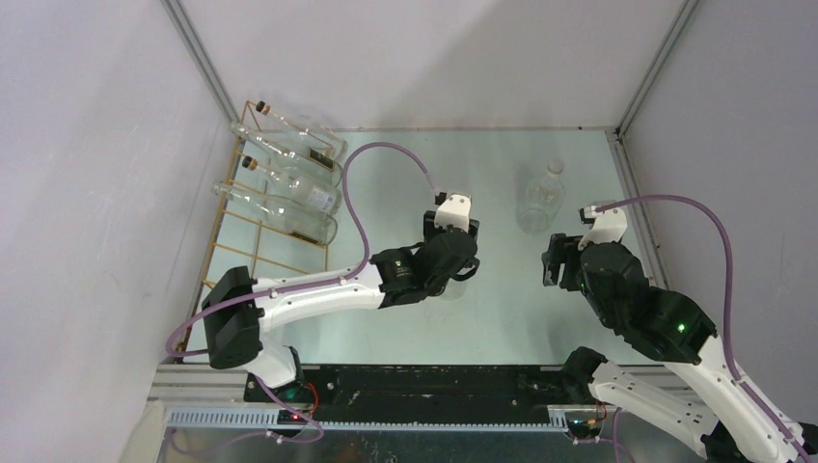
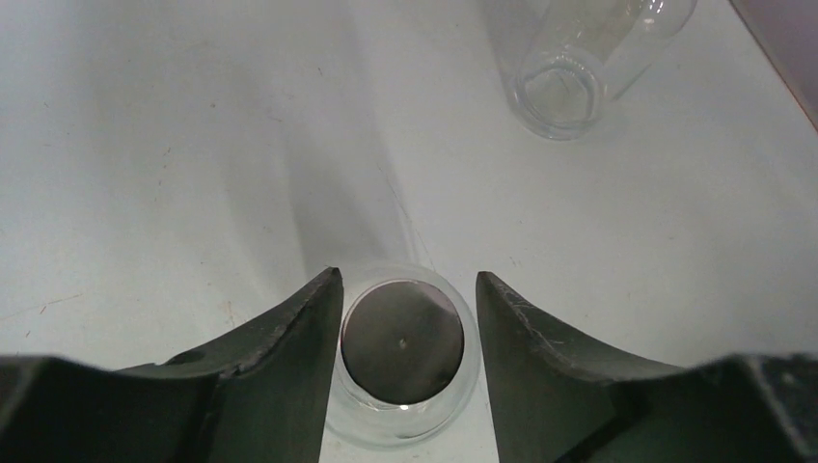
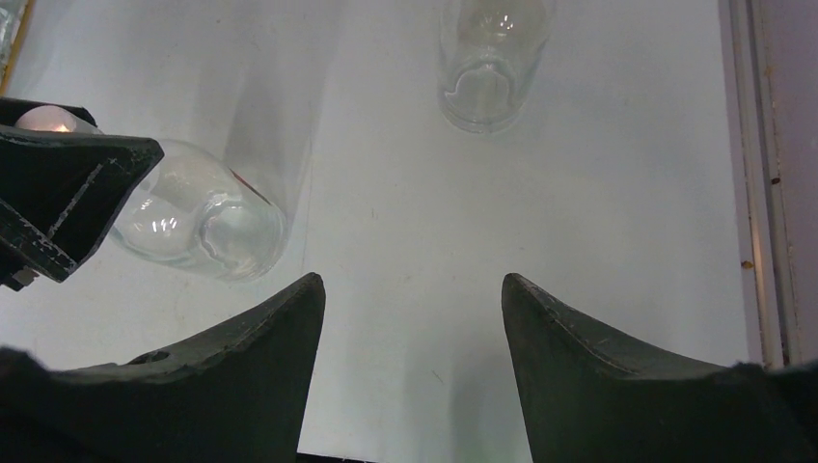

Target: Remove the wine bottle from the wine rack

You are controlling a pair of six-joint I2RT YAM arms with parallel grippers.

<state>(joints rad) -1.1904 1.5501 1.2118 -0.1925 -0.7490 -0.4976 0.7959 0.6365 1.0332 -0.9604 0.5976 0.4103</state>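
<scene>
Your left gripper (image 2: pixel 407 274) straddles the wine bottle (image 2: pixel 403 342), upright on the table (image 1: pixel 502 318), already off the wine rack (image 1: pixel 262 258) at ten o'clock as the task wants. Whether it grips or merely flanks is unclear. Your right gripper (image 3: pixel 410 277) hangs open, empty, spare.

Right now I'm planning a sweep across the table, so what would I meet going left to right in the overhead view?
wine rack with its bottles → left hand → upright clear bottle → right hand → right edge rail.
</scene>
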